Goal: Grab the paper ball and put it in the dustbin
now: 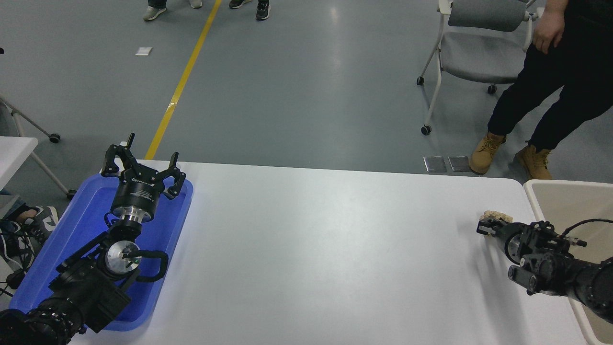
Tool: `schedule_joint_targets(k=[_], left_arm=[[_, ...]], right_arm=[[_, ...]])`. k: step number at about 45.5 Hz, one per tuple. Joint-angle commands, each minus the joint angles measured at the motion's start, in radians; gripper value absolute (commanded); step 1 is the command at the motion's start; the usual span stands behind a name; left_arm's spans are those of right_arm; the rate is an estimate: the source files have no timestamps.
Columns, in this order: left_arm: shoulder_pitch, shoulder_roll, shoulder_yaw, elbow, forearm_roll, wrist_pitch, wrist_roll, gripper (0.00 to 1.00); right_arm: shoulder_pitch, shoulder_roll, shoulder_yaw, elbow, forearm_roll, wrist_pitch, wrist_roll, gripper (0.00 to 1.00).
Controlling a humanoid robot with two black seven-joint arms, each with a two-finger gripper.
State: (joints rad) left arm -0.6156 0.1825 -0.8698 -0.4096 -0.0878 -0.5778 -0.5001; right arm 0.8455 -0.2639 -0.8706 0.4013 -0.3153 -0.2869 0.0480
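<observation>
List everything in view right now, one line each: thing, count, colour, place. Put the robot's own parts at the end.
paper ball: 1, tan, near the table's right end, at the right claw's tip
dustbin: 1, beige with a pale rim, at the table's right edge, partly out of frame
table: 1, white, across the foreground
tray: 1, blue, on the table's left end
chair: 1, grey with a white frame, on the floor at the upper right
floor line: 1, yellow, running up the floor
person: 1, black clothes and tan boots, standing behind the table's right end
left claw: 1, black, open, parked above the tray
right claw: 1, black, against the paper ball
</observation>
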Motion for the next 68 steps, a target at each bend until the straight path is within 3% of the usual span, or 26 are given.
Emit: schedule_joint_targets(k=[1, 10, 18, 33, 50, 68], left_arm=[[-0.001, 0.000, 0.000, 0.000, 0.000, 0.000, 0.000, 1.00], [-0.001, 0.000, 0.000, 0.000, 0.000, 0.000, 0.000, 1.00], [0.000, 0.000, 0.000, 0.000, 0.000, 0.000, 0.000, 1.00], [0.000, 0.000, 0.000, 0.000, -0.001, 0.000, 0.000, 1.00], [0.000, 0.000, 0.000, 0.000, 0.000, 0.000, 0.000, 1.00], [0.000, 0.000, 0.000, 0.000, 0.000, 0.000, 0.000, 1.00]], right_arm=[[0.000, 0.000, -0.001, 0.002, -0.001, 0.015, 0.000, 0.00], [0.046, -0.024, -0.001, 0.007, -0.001, 0.034, 0.000, 0.00], [0.161, -0.113, -0.037, 0.056, -0.001, 0.086, 0.000, 0.00], [0.547, -0.313, -0.200, 0.408, -0.007, 0.209, 0.001, 0.00], [0.872, -0.364, -0.321, 0.591, -0.042, 0.402, 0.001, 0.00], [1.112, -0.439, -0.341, 0.605, -0.102, 0.640, 0.000, 0.00]])
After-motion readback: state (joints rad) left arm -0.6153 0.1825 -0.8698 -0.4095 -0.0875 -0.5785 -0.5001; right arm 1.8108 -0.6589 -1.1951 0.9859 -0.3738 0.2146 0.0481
